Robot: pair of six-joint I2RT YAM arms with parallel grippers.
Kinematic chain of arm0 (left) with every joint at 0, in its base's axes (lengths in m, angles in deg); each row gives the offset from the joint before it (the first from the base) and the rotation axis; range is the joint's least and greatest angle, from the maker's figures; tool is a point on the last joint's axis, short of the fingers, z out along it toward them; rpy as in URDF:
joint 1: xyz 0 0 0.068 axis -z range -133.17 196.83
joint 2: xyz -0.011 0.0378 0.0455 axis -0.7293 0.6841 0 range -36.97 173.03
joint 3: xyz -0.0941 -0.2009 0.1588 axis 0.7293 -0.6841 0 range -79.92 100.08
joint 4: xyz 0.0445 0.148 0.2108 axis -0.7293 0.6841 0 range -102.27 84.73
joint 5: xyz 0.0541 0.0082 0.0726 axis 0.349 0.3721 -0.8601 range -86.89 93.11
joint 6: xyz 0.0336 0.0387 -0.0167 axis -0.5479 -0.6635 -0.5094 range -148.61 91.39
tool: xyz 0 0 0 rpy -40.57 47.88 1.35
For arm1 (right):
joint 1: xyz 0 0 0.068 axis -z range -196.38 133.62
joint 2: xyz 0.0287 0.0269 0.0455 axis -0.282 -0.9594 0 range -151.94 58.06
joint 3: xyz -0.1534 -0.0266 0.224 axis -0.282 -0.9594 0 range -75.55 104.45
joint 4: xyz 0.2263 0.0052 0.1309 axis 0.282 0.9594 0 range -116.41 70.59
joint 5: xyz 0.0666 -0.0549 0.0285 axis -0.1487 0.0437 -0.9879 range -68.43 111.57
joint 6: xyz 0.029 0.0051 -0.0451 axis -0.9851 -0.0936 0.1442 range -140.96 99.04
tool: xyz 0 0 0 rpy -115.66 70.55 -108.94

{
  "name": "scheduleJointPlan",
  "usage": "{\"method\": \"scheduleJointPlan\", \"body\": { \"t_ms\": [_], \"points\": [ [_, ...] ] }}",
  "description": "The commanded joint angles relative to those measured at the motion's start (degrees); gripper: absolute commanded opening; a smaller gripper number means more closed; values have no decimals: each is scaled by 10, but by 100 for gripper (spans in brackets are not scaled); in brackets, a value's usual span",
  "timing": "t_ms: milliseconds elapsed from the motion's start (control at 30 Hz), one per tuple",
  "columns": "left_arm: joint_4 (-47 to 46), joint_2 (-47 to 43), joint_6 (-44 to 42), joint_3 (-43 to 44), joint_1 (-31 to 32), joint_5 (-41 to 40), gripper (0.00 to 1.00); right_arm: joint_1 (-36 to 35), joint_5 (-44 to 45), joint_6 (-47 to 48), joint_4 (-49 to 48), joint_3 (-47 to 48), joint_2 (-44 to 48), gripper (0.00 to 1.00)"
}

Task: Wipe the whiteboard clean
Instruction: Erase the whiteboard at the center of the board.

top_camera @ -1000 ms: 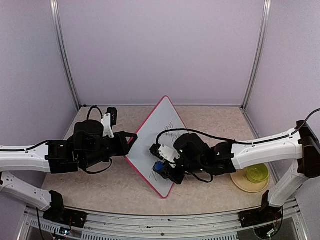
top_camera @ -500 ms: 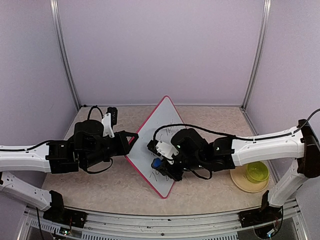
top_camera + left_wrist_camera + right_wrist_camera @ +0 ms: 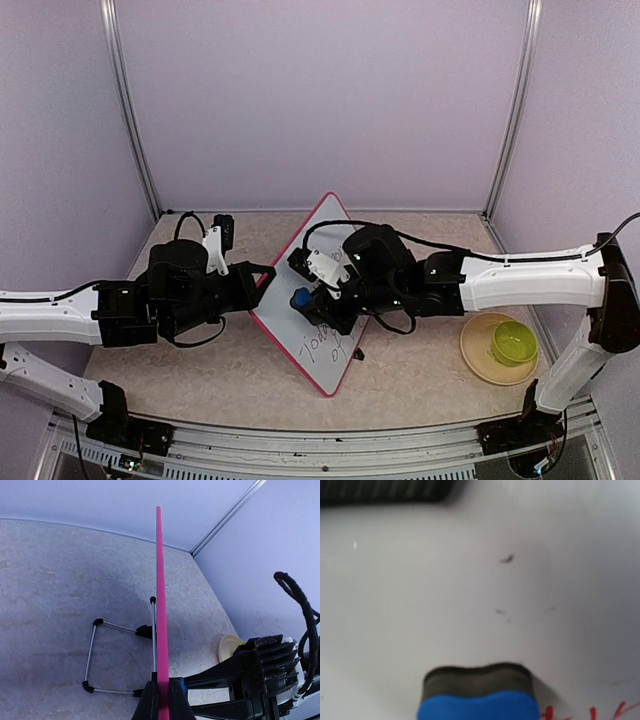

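Note:
The whiteboard (image 3: 335, 225), white with a red-pink rim, stands tilted on one corner in the middle of the table. Handwriting (image 3: 322, 348) shows on its lower part. My left gripper (image 3: 262, 278) is shut on the board's left edge; in the left wrist view the rim (image 3: 158, 580) runs edge-on between the closed jaws of that gripper (image 3: 162, 700). My right gripper (image 3: 312, 300) is shut on a blue eraser (image 3: 299, 298). The eraser (image 3: 477, 692) presses its dark felt against the white surface (image 3: 470, 580), with red marks (image 3: 590, 712) beside it. The right fingers are hidden in the wrist view.
A green bowl (image 3: 512, 343) sits on a pale yellow plate (image 3: 475, 362) at the right. The board's wire stand (image 3: 95, 655) rests on the table behind it. Purple walls and metal posts (image 3: 510, 110) enclose the space.
The right gripper has carried the eraser up and to the left across the board, uncovering the handwriting on the lower part. The left arm has held still.

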Motion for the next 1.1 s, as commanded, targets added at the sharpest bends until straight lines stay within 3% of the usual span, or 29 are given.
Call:
{"method": "scheduleJointPlan", "body": {
  "t_ms": [0, 233, 533, 1067],
  "points": [
    [-11, 0, -4, -1, 12, 43, 0, 15, -17, -3, -11, -51, -23, 0],
    [-10, -1, -5, -3, 10, 43, 0, 15, -31, -21, -33, -130, -5, 0],
    [-10, -5, -3, -3, 11, 44, 0, 15, -31, -21, -35, -147, 14, 0],
    [-5, -7, 1, -4, 13, 42, 0, 26, -8, 13, -11, 45, -35, 0]
  ]
}}
